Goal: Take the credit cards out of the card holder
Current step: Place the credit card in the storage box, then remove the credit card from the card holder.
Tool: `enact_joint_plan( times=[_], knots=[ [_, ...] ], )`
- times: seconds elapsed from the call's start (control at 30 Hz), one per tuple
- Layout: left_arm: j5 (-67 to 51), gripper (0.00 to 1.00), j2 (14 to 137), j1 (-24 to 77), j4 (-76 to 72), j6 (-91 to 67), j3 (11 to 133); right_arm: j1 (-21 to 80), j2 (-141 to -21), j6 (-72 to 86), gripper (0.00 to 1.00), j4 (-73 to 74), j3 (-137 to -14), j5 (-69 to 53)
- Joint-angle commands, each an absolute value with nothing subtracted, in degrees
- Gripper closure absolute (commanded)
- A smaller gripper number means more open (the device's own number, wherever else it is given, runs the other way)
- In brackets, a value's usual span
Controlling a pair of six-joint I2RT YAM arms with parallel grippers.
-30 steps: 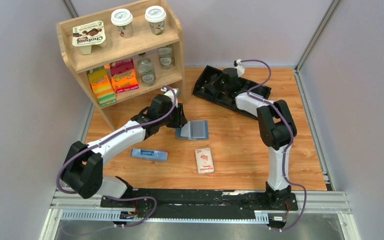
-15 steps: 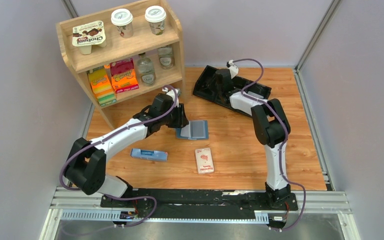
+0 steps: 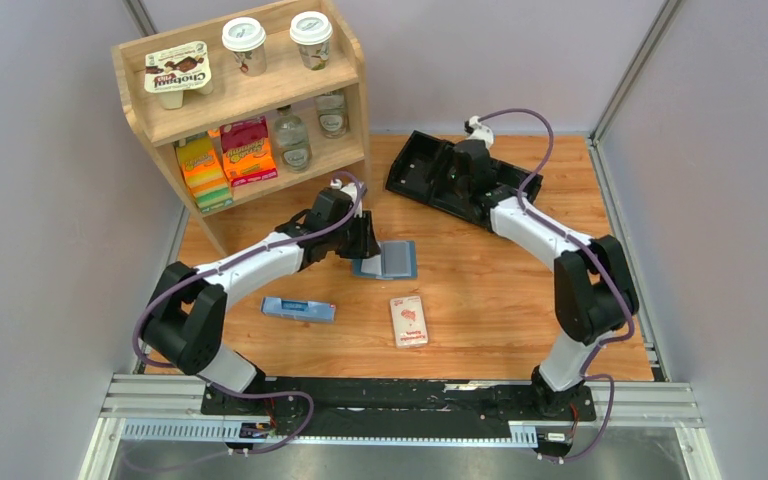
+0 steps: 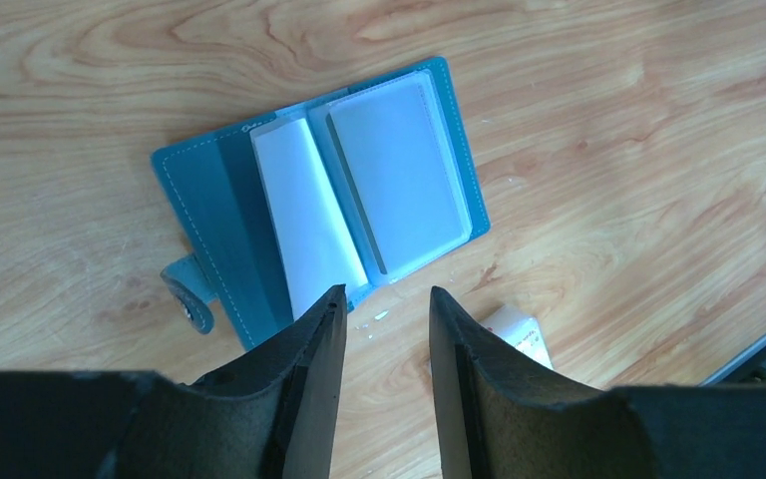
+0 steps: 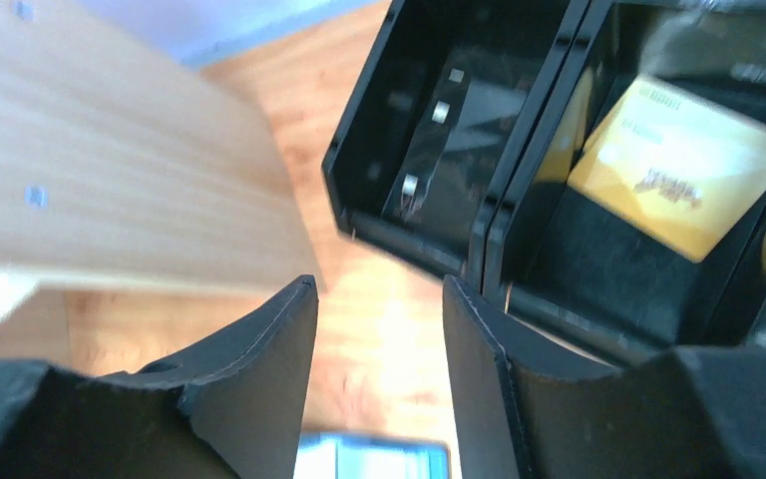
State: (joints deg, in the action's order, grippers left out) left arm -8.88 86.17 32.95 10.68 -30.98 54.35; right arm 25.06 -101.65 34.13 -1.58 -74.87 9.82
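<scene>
While the left fingers (image 4: 309,359) hang parted and empty over the open card holder (image 4: 209,200), the right fingers (image 5: 259,349) stand parted, empty, by the black tray (image 5: 409,244) holding a tan-gold card (image 5: 678,165).

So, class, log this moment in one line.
left gripper: open, at edge of open card holder | right gripper: open, over black tray | tan-gold card: in tray

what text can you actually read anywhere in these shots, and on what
"Chobani": yogurt pack on the shelf's top.
Gold card in the black tray: print blurred.
White pack, blue box, paper cups: print too small.
</scene>
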Motion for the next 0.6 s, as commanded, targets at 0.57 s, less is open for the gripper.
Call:
enact_joint_plan(
  times=[0.57],
  knots=[
    [-4.31,0.68,96.06,29.71,17.31,-32.08,59.33,37.53,-97.29,35.6,0.57,-1.41,-55.9,-7.39]
  ],
)
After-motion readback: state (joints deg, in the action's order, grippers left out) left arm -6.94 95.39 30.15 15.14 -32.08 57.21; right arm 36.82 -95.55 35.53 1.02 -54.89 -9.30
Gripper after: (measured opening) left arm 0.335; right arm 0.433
